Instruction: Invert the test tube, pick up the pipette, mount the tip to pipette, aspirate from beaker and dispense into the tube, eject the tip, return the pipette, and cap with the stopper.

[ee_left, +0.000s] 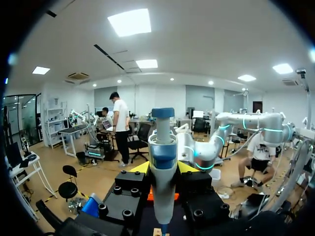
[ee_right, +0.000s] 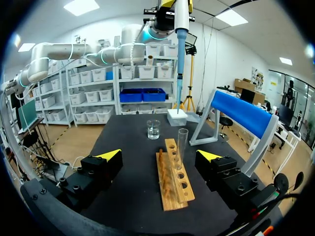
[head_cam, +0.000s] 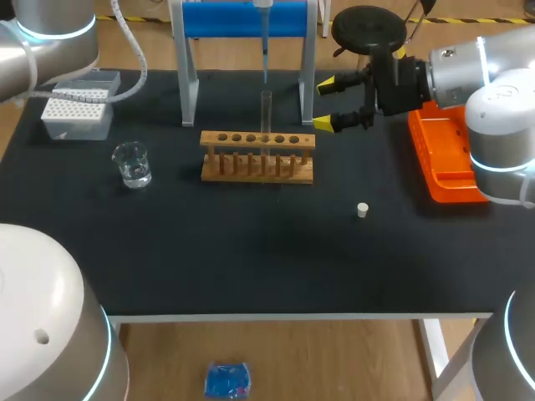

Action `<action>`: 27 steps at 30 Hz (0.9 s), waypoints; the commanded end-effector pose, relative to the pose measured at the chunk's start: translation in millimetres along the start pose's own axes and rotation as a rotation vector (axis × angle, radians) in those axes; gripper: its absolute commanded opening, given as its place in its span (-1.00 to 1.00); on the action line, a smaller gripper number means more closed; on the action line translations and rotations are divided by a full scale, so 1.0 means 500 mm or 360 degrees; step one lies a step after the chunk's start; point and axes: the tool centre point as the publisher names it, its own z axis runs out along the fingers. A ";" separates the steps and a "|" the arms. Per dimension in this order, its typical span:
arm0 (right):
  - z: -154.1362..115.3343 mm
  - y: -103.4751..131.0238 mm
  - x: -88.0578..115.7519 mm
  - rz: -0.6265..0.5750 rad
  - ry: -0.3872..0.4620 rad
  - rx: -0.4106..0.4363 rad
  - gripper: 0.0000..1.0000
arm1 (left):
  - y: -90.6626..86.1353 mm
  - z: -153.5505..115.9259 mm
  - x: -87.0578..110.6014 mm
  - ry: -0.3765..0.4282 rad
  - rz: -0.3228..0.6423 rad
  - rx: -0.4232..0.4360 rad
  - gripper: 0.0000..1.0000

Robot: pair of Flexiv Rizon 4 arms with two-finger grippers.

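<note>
**Pipette held over the test tube**

Head view: the pipette (head_cam: 264,38) is hanging at top centre, above the test tube (head_cam: 266,113) standing in the rack (head_cam: 257,156). My right pincer (head_cam: 328,104) is hovering at upper right, released and empty. The stopper (head_cam: 363,210) is lying right of centre.

Left wrist view: my left pincer (ee_left: 163,168) is grasping the pipette (ee_left: 162,147) between its 2 fingers.

Right wrist view: the test tube (ee_right: 182,142) is standing ahead of my right pincer (ee_right: 160,156), which is spread wide.

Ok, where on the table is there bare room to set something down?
The whole front strip, between the test tube rack and the near edge, is bare apart from the stopper. A smaller gap lies between beaker and rack. Rear is crowded: tip box, blue stand, pipette, right gripper.
</note>
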 end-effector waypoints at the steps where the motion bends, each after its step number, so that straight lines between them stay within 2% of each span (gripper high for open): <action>1: 0.000 -0.001 0.001 0.0000 -0.0003 -0.0001 1.00 | -0.001 -0.001 -0.003 0.0007 0.0000 -0.0004 -1.00; 14: 0.000 -0.001 0.001 0.0000 -0.0003 -0.0001 1.00 | 0.000 -0.001 -0.004 0.0005 0.0012 -0.0001 -1.00; 27: 0.000 -0.001 0.001 0.0000 -0.0003 -0.0001 1.00 | 0.014 0.006 -0.023 0.0018 0.0032 -0.0004 -1.00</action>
